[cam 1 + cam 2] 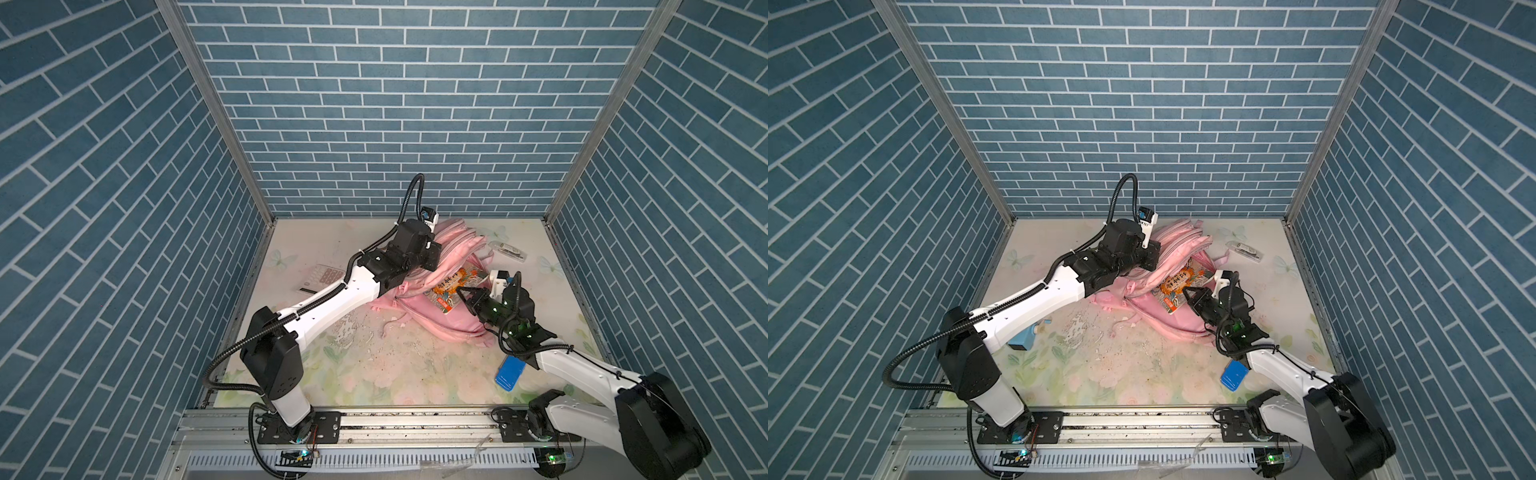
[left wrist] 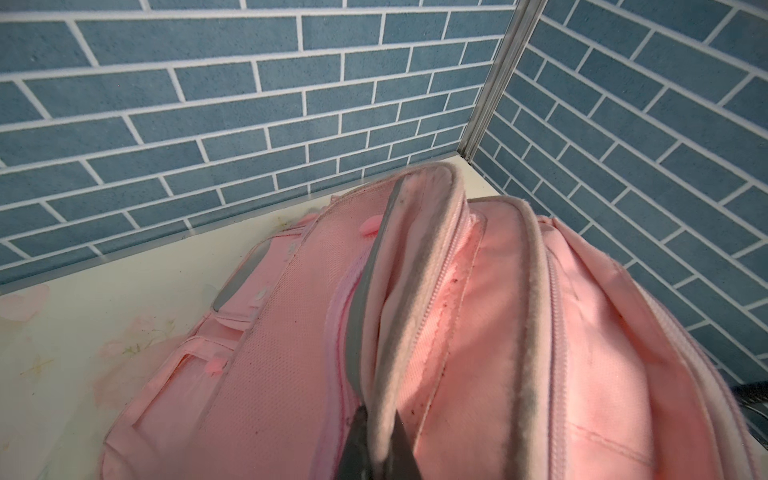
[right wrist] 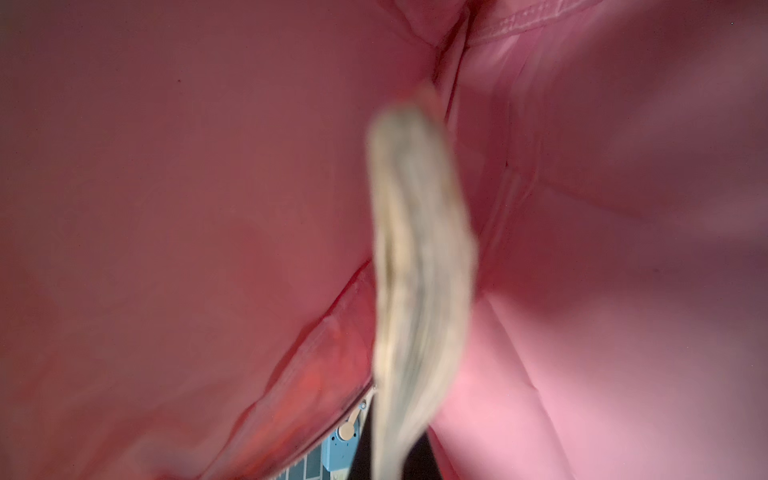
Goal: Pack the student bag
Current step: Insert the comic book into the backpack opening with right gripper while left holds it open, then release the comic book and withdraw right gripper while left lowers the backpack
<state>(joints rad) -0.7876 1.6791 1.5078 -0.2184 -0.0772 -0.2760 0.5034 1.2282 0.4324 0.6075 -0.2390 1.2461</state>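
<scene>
The student bag (image 1: 441,322) (image 1: 1169,326), large and pink, lies at the back middle of the table with its main mouth gaping. My left gripper (image 2: 382,455) is shut on a grey-trimmed pink flap (image 2: 409,266) at the bag's upper edge and holds it up; in both top views its wrist hides the fingers. My right gripper (image 1: 463,293) (image 1: 1187,293) is shut on a book with an orange picture cover (image 1: 446,286) (image 1: 1177,286), which sits partly inside the mouth. In the right wrist view the book's cream page edge (image 3: 419,257) runs out from between the jaws into the bag's pink lining (image 3: 208,166).
A calculator (image 1: 322,276) lies left of the bag beside the left arm. A clear plastic case (image 1: 509,250) (image 1: 1246,250) lies at the back right. A blue box (image 1: 510,374) (image 1: 1233,374) sits under the right forearm. A light blue object (image 1: 1021,338) shows beneath the left arm.
</scene>
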